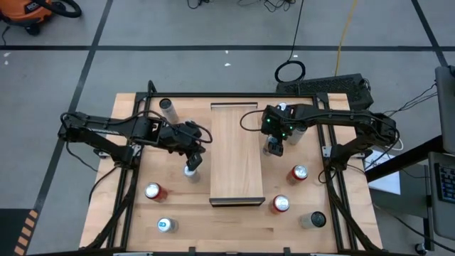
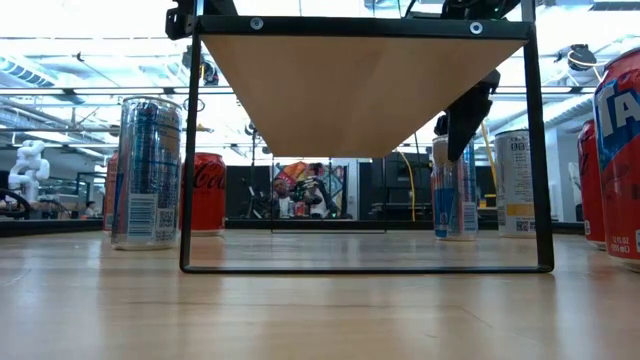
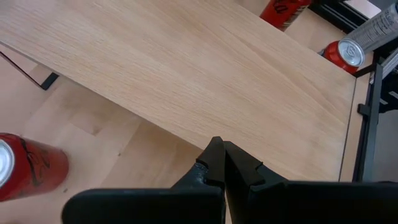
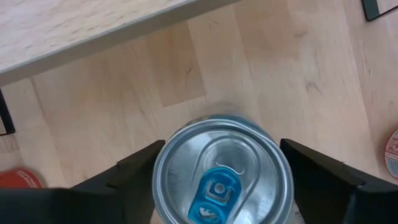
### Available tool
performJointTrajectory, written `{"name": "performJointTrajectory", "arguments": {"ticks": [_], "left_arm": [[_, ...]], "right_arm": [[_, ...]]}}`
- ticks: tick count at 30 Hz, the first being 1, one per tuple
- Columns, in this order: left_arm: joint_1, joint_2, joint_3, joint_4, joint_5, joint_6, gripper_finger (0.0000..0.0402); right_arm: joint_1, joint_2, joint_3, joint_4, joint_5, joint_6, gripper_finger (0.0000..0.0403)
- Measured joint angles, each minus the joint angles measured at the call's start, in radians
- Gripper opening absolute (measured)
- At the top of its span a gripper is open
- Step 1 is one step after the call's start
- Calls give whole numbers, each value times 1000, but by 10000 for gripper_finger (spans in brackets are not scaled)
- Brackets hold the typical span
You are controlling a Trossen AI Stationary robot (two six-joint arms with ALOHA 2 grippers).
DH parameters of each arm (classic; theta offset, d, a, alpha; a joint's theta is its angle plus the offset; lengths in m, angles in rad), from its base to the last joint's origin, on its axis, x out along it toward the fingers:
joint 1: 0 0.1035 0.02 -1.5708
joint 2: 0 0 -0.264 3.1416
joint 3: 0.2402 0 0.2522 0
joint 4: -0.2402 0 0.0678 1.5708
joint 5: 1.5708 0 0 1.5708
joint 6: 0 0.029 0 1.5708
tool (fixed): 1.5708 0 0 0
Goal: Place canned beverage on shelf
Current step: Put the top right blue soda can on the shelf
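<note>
Hovering beside the shelf's [image 1: 237, 153] left edge, the left gripper [image 1: 192, 162] is pinched shut, empty. Right of the pale, grained panel, the right gripper [image 4: 221, 171] straddles a silver can [image 4: 222, 171] standing on the table [image 1: 234, 227]; only its wrist view shows the blue tab, fingers [image 4: 320, 177] not visibly touching.

Count of the things on the table

There is one shelf [image 1: 234, 153] and two arms [image 1: 106, 128]. I count nine cans [image 1: 166, 225]: four red cans [image 1: 298, 173], and five silver or pale cans [image 1: 166, 105]. A tenth small white thing [image 1: 192, 171] stands beside the shelf; it is a can too.
</note>
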Motion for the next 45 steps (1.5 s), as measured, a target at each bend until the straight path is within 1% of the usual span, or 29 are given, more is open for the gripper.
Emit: {"name": "performJointTrajectory", "arguments": {"ticks": [6, 10, 18, 27, 32, 36, 45], "left_arm": [[0, 0, 0, 0, -4, 0, 0], [0, 0, 0, 0, -4, 0, 0], [0, 0, 0, 0, -18, -8, 0], [0, 0, 0, 0, -23, -6, 0], [0, 0, 0, 0, -23, -3, 0], [0, 0, 0, 1, -24, -3, 0], [0, 0, 0, 8, -23, -8, 0]], "right_arm": [[0, -1, 0, 0, -2, 15, 228], [0, -10, 1, -6, -1, 40, 208], [2, -57, 0, -68, -9, 66, 207], [27, -148, 6, -107, -102, 98, 207], [44, -168, 72, -191, -110, 101, 207], [46, -168, 156, -266, -109, 83, 207], [46, -168, 349, -353, -107, 72, 208]]}}
